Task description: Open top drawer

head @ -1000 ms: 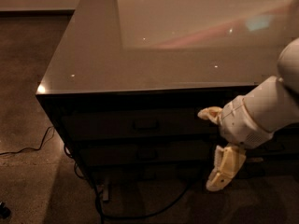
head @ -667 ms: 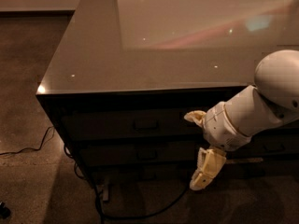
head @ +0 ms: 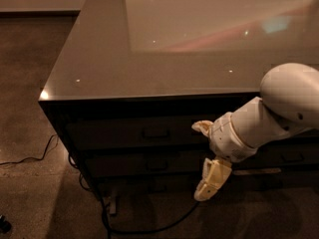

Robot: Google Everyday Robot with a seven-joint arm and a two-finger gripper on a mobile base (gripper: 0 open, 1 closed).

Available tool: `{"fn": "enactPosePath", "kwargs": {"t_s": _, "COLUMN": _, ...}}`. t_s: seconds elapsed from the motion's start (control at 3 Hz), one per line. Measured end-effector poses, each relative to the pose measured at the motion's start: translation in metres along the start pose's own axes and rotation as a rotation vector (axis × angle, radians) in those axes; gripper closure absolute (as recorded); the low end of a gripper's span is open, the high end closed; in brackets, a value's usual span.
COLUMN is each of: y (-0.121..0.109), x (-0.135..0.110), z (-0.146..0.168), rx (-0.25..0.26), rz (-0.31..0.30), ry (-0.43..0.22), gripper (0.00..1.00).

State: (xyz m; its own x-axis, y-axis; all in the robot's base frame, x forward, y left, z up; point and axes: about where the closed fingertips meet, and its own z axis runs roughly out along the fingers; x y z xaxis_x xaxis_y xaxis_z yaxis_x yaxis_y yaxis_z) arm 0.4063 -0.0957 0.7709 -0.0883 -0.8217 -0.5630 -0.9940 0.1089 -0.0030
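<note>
camera view | top drawer [head: 109, 133] sits shut, right under the shiny cabinet top [head: 99, 59] | its small handle [head: 155, 132] is just left of the gripper [head: 198, 161] | gripper fingers [head: 213, 179] are spread wide apart, holding nothing | black cable [head: 30, 159] lies on the floor

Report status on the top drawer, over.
Gripper open, in front of the cabinet, right of the handle. Top drawer shut. Nothing in between.
</note>
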Motion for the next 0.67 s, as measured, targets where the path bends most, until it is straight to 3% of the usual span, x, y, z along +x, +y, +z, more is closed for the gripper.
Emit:
{"fn": "enactPosePath", "kwargs": {"t_s": 0.33, "y": -0.022, "x": 0.0, "z": 0.025, "rx": 0.041, "rz": -0.017, "ry": 0.008, "gripper": 0.0}}
{"fn": "enactPosePath", "kwargs": {"t_s": 0.67, "y": -0.049, "x": -0.004, "z": 0.041, "rx": 0.117, "rz": -0.056, "ry": 0.048, "gripper": 0.0}}
